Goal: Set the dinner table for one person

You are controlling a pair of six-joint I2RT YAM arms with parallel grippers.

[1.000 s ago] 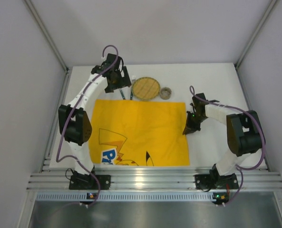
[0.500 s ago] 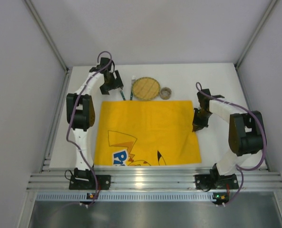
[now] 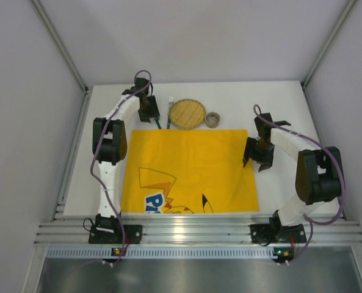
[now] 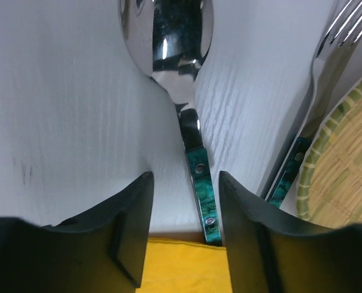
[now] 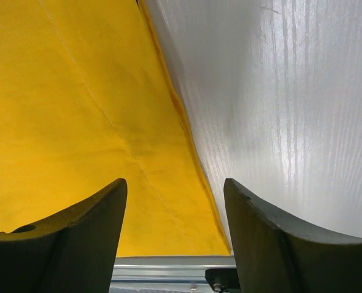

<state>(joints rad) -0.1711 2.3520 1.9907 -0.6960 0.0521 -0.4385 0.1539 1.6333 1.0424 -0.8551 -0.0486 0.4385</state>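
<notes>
The white dinner table carries a yellow printed mat. Behind the mat lie a spoon, a fork, a round woven plate and a small cup. My left gripper is low over the spoon. In the left wrist view, the left gripper is open and straddles the spoon's green handle, which lies close to the right finger. My right gripper is open above the mat's right edge and holds nothing.
Grey panels wall the table on three sides. A ribbed aluminium rail runs along the near edge, where both arm bases stand. In the left wrist view, the fork and the woven plate lie just right of the spoon.
The mat has slid to the right with my right gripper, which then opened and let it go. My left gripper moved down over the spoon and its jaws narrowed.
</notes>
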